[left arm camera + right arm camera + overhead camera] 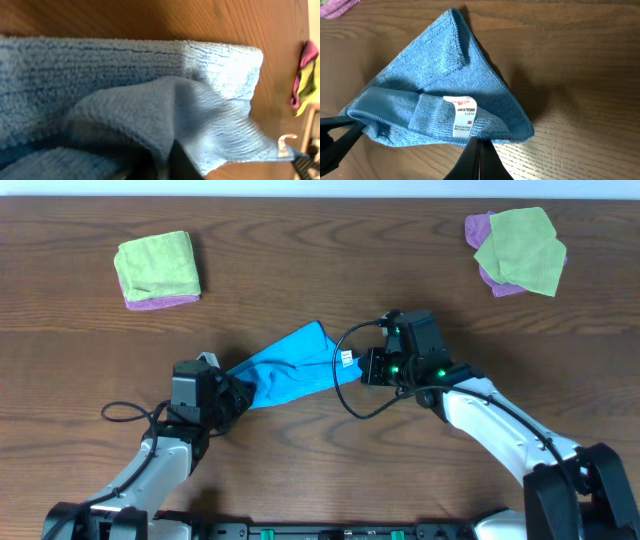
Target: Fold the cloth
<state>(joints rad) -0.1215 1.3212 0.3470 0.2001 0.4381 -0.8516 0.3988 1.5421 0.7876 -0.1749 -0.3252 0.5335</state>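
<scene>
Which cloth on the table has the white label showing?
The bright blue towel-like cloth held between the left gripper and right gripper; its white label sits at the right-gripper end. The lime-green cloths and purple cloths farther back show none.

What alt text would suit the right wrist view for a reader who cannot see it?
The bright blue cloth, bunched into a rough triangle over the wooden table, is pinched at its near edge by the right gripper. Its white label faces the camera just above the grip.
</scene>
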